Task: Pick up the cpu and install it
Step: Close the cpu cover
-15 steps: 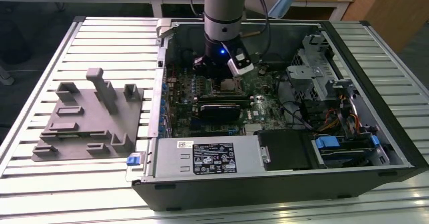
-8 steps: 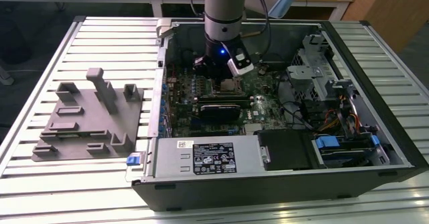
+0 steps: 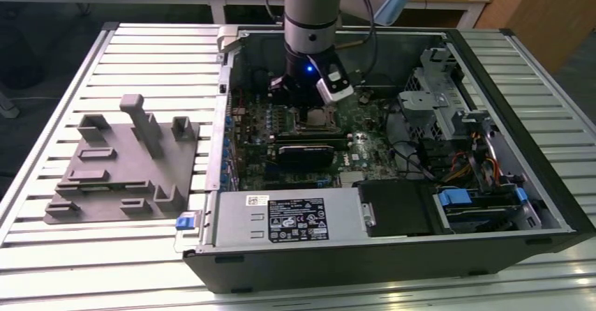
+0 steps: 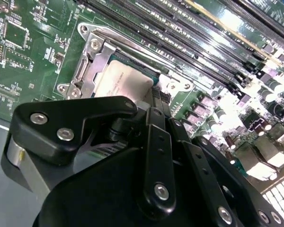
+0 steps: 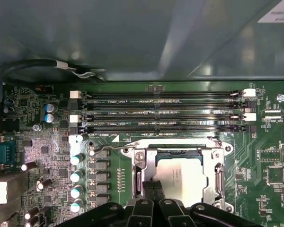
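Note:
The cpu (image 5: pixel 184 177), a flat square chip with a pale silver top, lies flat inside the metal-framed socket (image 5: pixel 219 176) on the green motherboard. In the second wrist view the cpu (image 4: pixel 124 81) shows just beyond my black linkage. My gripper (image 5: pixel 154 190) hangs low over the socket, its two narrow black fingers pressed together at one edge of the chip. In the second wrist view the gripper (image 4: pixel 159 96) tip meets that same edge. In the exterior view the gripper (image 3: pixel 310 107) stands inside the open computer case, right above the socket (image 3: pixel 317 120).
Several memory slots (image 5: pixel 163 113) run beside the socket, and capacitors (image 5: pixel 77 176) stand along another side. A black card (image 3: pixel 303 154), a power supply (image 3: pixel 289 217) and drive cages (image 3: pixel 465 123) fill the case. A grey fixture (image 3: pixel 121 161) lies on the slatted table at the exterior view's left.

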You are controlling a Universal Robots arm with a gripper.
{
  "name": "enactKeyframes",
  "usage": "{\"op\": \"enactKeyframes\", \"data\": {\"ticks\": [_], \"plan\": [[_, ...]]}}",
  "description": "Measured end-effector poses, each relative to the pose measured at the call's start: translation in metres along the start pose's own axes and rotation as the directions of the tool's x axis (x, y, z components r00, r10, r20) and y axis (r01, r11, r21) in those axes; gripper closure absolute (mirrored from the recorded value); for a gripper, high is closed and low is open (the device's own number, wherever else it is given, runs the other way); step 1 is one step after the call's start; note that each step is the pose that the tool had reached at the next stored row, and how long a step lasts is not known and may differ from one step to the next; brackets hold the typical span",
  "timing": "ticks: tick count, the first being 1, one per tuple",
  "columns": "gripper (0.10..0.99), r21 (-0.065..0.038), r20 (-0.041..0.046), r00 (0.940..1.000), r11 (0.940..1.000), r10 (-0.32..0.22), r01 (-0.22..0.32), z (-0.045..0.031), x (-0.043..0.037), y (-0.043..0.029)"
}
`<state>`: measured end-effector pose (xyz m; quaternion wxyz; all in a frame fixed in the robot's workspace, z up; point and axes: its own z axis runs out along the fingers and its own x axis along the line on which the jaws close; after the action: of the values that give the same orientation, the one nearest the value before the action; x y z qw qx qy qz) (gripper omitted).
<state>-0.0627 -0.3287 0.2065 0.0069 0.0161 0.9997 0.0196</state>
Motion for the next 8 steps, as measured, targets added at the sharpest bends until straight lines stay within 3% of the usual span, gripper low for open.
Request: {"op": "enactKeyframes", "data": {"ticks": [8], "plan": [[0.980,0.000,0.0005,1.0000,1.0000,0.000,0.000,-0.0164,-0.0002,0.0006]]}}
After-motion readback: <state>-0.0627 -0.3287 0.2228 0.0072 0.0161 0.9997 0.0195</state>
